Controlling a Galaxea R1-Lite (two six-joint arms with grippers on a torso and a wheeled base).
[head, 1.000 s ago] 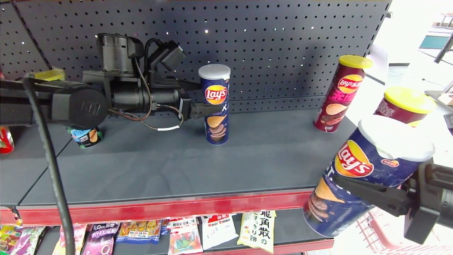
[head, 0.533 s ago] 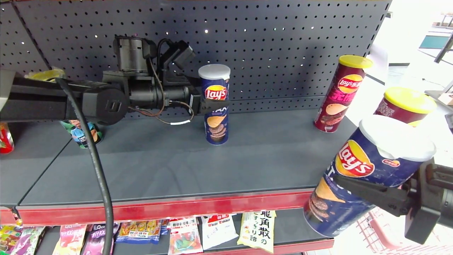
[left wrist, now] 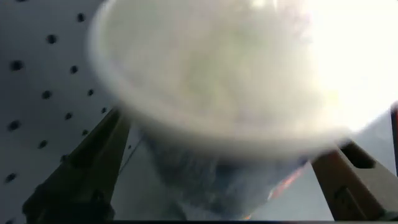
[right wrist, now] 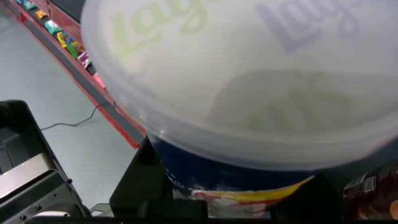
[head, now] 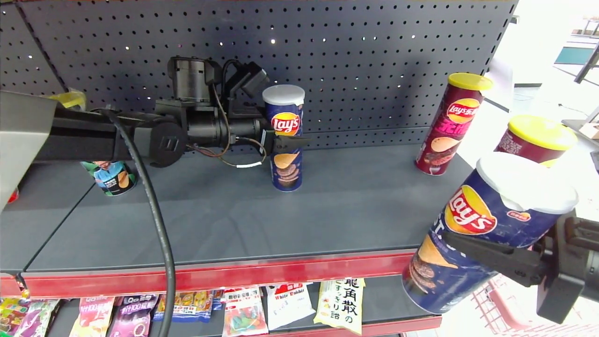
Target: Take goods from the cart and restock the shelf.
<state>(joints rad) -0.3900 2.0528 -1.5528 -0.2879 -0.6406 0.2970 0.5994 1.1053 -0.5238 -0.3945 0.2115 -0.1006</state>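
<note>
Your right gripper [head: 465, 248] pinched a tilted blue can [head: 496, 210] at 4 o'clock, off the shelf [head: 234, 220]. Your left gripper [head: 286, 141] stood spread around the standing can [head: 283, 112] at 12 o'clock. These tubes looked light, stiff and smooth, so grip them mid-body, gently.

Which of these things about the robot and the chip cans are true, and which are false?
1. The right gripper holds a blue can with a white lid. True.
2. The other blue can lies on its side on the shelf. False: it stands upright, with the left gripper at it.
3. The red can on the shelf has a yellow lid. True.
4. The lower shelf holds bottles. False: it holds snack bags.
</note>
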